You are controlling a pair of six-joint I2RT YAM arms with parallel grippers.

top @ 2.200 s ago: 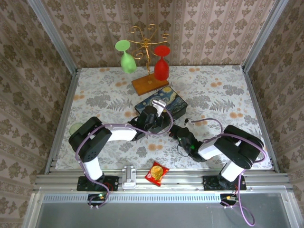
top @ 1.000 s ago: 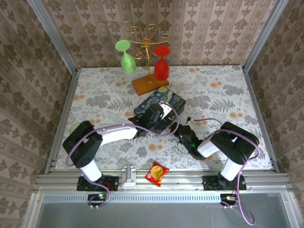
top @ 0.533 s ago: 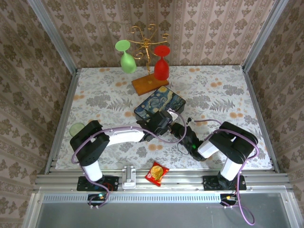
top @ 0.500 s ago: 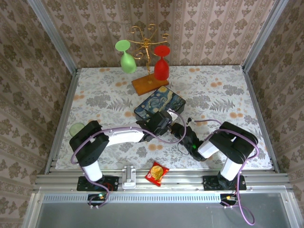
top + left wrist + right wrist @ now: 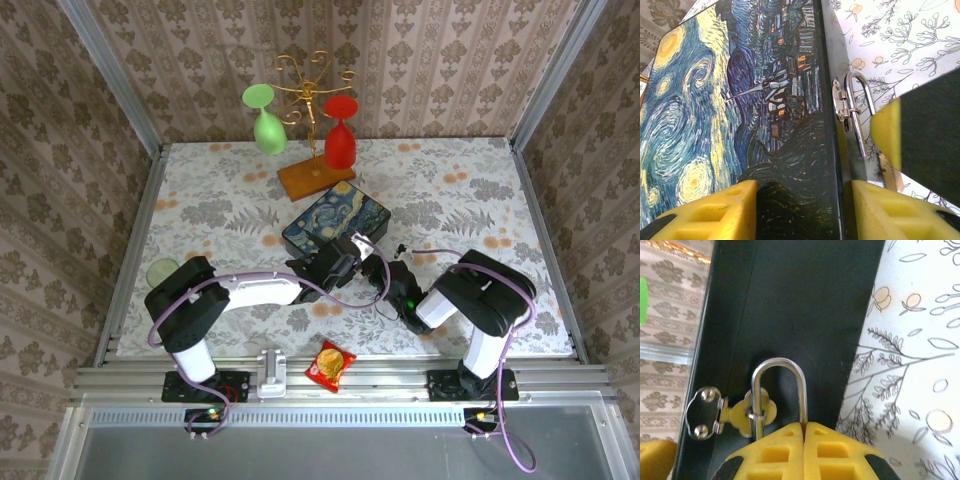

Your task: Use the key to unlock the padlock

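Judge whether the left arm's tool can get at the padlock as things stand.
Probably only partly: the padlock sits close ahead of the open left tool, its shackle bare, but the right tool is shut in front of its body.

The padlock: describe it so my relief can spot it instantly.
Find the starry-night painted box mid-table. On its dark side wall a small silver hasp carries the padlock, its thin silver U-shaped shackle looped through. Unlike the hasp, its body is partly hidden behind the right gripper's shut yellow fingers.
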